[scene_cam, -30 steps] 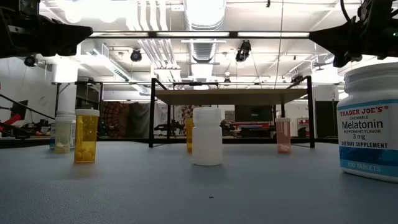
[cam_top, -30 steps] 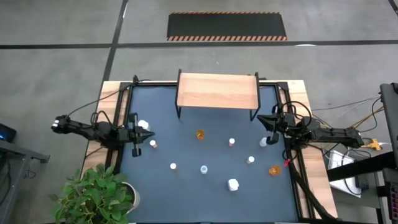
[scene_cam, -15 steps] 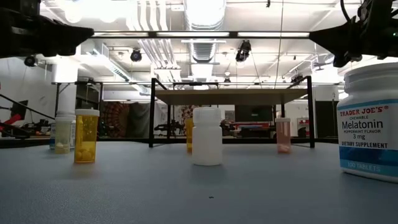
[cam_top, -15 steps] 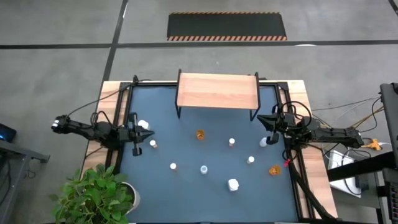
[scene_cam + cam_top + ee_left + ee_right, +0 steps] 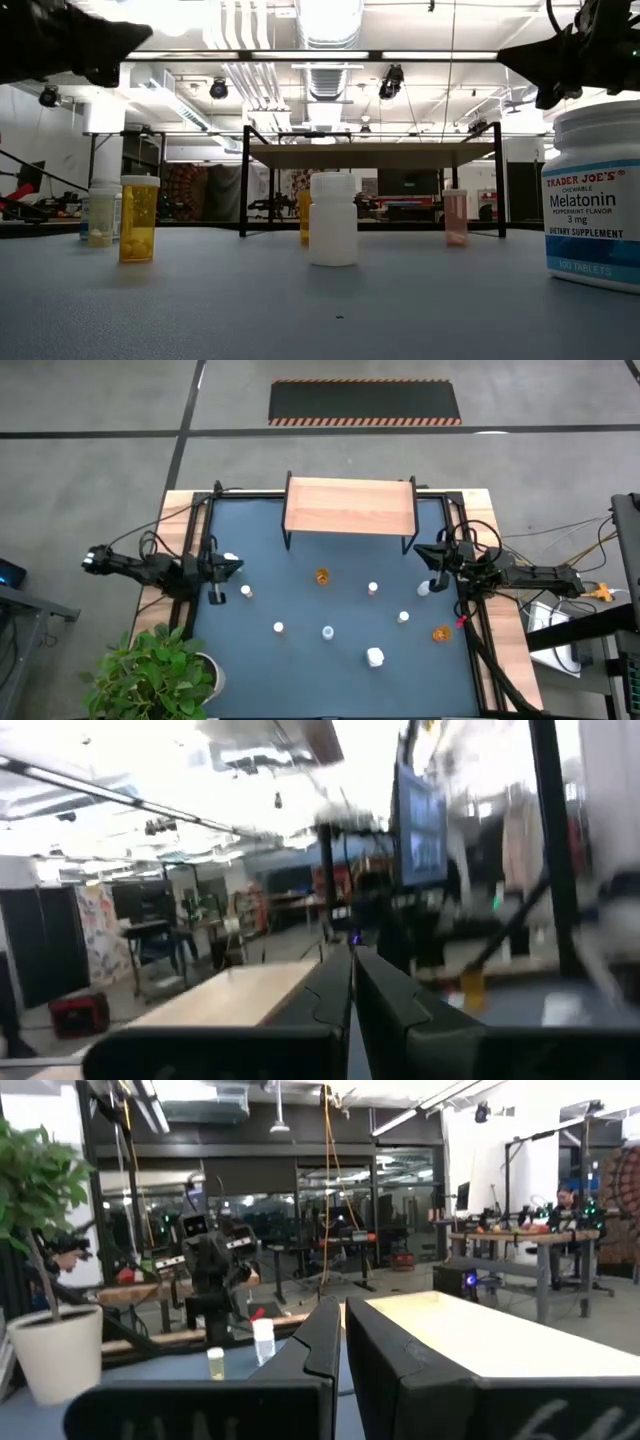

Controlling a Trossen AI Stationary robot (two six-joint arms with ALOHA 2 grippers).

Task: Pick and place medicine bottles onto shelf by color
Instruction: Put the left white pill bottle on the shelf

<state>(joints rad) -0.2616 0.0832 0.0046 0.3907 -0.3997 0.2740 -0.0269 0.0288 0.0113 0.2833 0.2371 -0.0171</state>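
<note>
The left gripper (image 5: 238, 567) hangs above the left edge of the dark blue mat on the desk (image 5: 300, 660), fingers pressed together and holding nothing. A small white-capped bottle (image 5: 230, 559) sits directly beside its tip, and another small capped bottle (image 5: 246, 592) lies just toward the front of the desk from it.

The right gripper (image 5: 418, 550) hangs at the right edge of the mat, fingers likewise pressed together and empty. A small white bottle (image 5: 423, 589) stands just in front of it.

The light-wood shelf on thin black legs (image 5: 350, 506) stands at the far edge of the mat, between the two grippers and farther back than both; its board carries no bottle.

The remaining medicine bottles stand on the mat, in front of the shelf and between the grippers: an amber bottle (image 5: 322, 575), several small white-capped bottles (image 5: 373, 588), an orange bottle (image 5: 441, 632) near the right edge, and a larger white bottle (image 5: 375, 656) nearest the front.
</note>
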